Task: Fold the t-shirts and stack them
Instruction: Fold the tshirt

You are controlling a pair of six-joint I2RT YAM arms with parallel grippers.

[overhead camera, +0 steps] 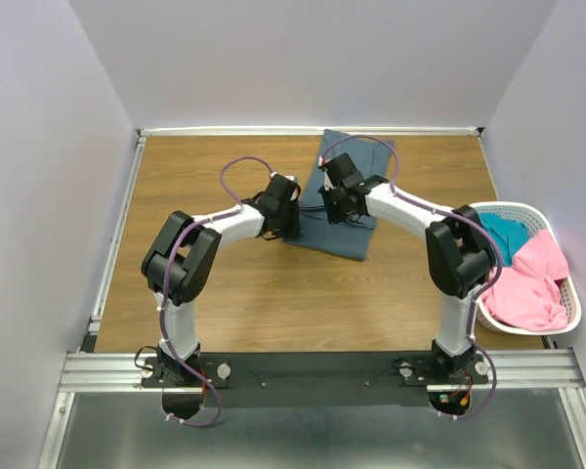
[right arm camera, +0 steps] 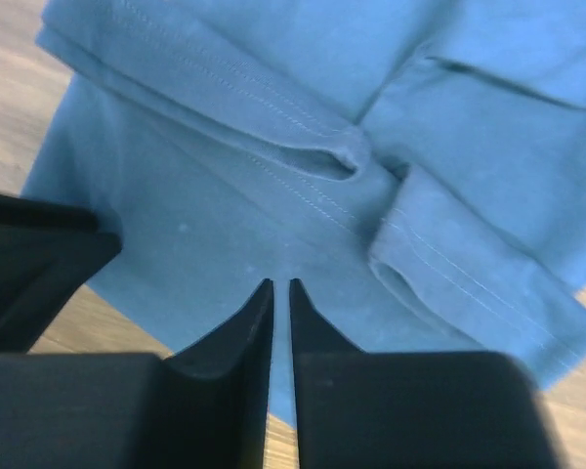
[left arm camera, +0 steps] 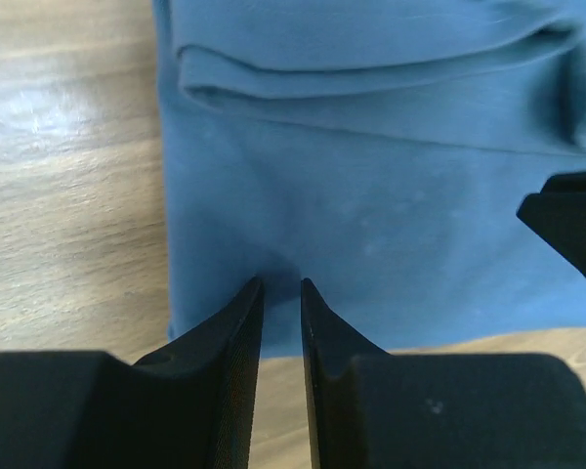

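The slate blue-grey t-shirt point(overhead camera: 344, 200) lies partly folded on the wooden table, sleeves turned in. My left gripper point(overhead camera: 291, 210) is down on the shirt's left part. In the left wrist view its jaws point(left arm camera: 280, 283) are nearly closed, pinching the blue cloth point(left arm camera: 391, 195) just inside its near edge, where the cloth puckers. My right gripper point(overhead camera: 334, 200) is down on the shirt's middle. Its jaws point(right arm camera: 280, 283) are almost together with the tips in the cloth point(right arm camera: 225, 195). The pink t-shirt point(overhead camera: 535, 283) and teal t-shirt point(overhead camera: 503, 234) lie bunched in the basket.
The white slotted basket point(overhead camera: 566, 322) stands at the table's right edge beside the right arm. Bare wood point(overhead camera: 293, 303) lies between the shirt and the arm bases. White walls close the table at the back and both sides.
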